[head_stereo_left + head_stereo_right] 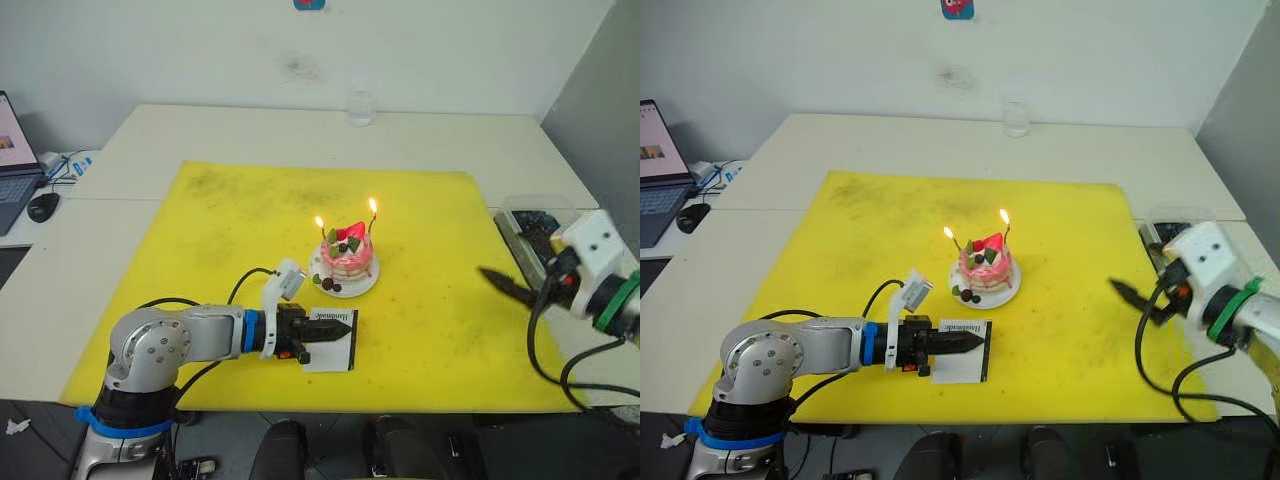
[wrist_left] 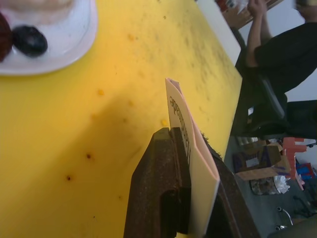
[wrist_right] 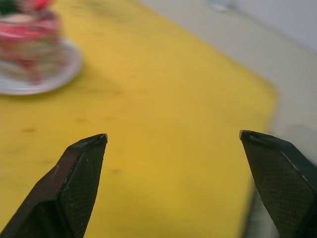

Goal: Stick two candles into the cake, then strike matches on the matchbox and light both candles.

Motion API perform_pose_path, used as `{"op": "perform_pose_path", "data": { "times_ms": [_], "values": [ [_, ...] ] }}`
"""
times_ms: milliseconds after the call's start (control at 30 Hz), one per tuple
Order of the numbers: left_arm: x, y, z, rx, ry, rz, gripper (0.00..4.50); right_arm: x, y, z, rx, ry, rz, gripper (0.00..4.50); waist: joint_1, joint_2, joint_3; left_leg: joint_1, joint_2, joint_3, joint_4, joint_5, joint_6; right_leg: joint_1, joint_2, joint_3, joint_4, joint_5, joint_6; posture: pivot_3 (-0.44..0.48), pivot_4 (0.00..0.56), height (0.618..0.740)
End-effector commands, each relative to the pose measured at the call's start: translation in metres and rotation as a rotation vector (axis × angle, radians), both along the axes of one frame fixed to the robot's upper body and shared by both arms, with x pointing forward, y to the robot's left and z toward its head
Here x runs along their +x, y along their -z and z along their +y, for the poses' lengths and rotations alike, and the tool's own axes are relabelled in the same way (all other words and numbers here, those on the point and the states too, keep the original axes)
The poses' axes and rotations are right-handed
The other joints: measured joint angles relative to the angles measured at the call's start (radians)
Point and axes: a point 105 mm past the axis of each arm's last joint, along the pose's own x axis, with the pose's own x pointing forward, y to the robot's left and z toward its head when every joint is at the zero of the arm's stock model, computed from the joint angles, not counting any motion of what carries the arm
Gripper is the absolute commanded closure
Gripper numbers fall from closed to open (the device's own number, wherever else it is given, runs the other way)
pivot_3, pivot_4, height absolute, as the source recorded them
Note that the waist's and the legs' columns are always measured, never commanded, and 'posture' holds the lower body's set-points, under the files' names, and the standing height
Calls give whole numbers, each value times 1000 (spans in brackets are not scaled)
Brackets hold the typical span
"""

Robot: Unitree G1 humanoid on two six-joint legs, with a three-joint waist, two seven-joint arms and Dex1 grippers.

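The pink-and-white cake [image 1: 347,256] stands on its white plate [image 1: 352,288] in the middle of the yellow mat. Two thin candles [image 1: 372,222] [image 1: 322,236] stick up from it, and each carries a small flame. Just in front of the plate lies the white matchbox [image 1: 338,352]. My left gripper [image 1: 338,328] is shut on the matchbox's edge, and the left wrist view has the box [image 2: 184,124] pinched between the dark fingers [image 2: 158,178]. My right gripper [image 3: 173,135] hovers open over the mat's right side, well clear of the cake [image 3: 29,34], holding nothing. The matches are out of view.
The yellow mat [image 1: 230,220] covers most of the white table. A glass [image 1: 360,105] stands at the far edge. A clear box [image 1: 535,225] sits off the mat's right edge, a laptop [image 1: 12,150] and mouse [image 1: 43,206] on the left. A seated person [image 2: 282,44] is beside the table.
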Motion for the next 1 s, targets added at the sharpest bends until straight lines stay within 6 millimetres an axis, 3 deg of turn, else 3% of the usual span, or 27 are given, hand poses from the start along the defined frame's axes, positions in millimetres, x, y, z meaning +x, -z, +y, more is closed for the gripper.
{"op": "perform_pose_path", "data": {
  "times_ms": [33, 133, 500, 767, 1000],
  "values": [
    [-3, 3, -3, 23, 16, 10, 4500, -21, -4, 30, 11, -157, 67, 30, 0, 0, 0, 0, 0, 0, 0, 0, 0, 0, 0, 0, 0, 0, 0, 0, 150, 740],
    [-7, 7, -2, 58, 40, 11, 3766, -28, 2, 37, -12, -200, 125, 0, 2, 0, 0, 0, -1, -1, 1, 0, 0, 1, 0, -1, 0, 1, 0, 0, 150, 740],
    [-7, 1, -1, 89, 85, -53, 97, -34, 8, 40, -66, -232, 174, 0, 3, 0, 0, 0, -1, -1, 0, 0, 0, 0, -1, -1, -1, 0, 0, 0, 150, 740],
    [-12, -26, 20, 161, 117, -151, 27, -35, -2, 36, -110, -261, 153, 0, 2, -1, 1, -1, -1, -1, 0, 0, 0, -1, -1, -1, -1, 0, 0, 0, 150, 740],
    [-9, -44, 65, 311, 35, -264, 27, -31, -15, 25, -150, -279, 118, 0, 3, -1, 1, -1, 0, 0, -1, 0, 0, -1, -3, -1, -2, -1, -1, 0, 150, 740]
  ]
}}
